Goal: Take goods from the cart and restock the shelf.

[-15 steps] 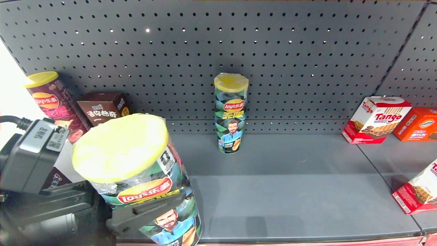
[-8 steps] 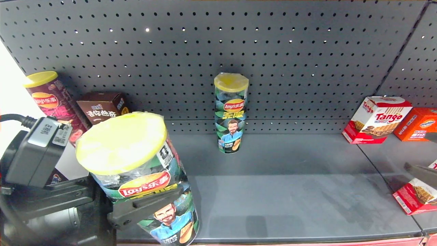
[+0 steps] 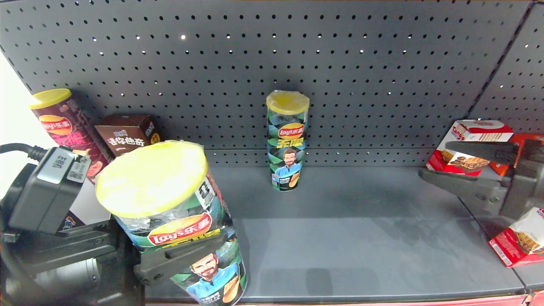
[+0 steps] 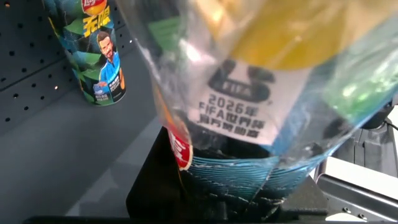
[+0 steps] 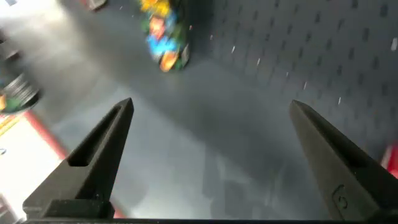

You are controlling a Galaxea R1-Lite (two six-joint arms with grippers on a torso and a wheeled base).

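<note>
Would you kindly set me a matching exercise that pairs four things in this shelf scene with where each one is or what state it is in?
Things:
1. nearer green chip can
2. farther green chip can
3. maroon chip can
4. right end effector

Places or states:
A. open, in front of the wafer box at the right
B. upright by the pegboard, mid-shelf
C. gripped by the left end effector, front left
D. far left, beside a brown box

Pairs: 1-C, 2-B, 3-D, 4-A.
</note>
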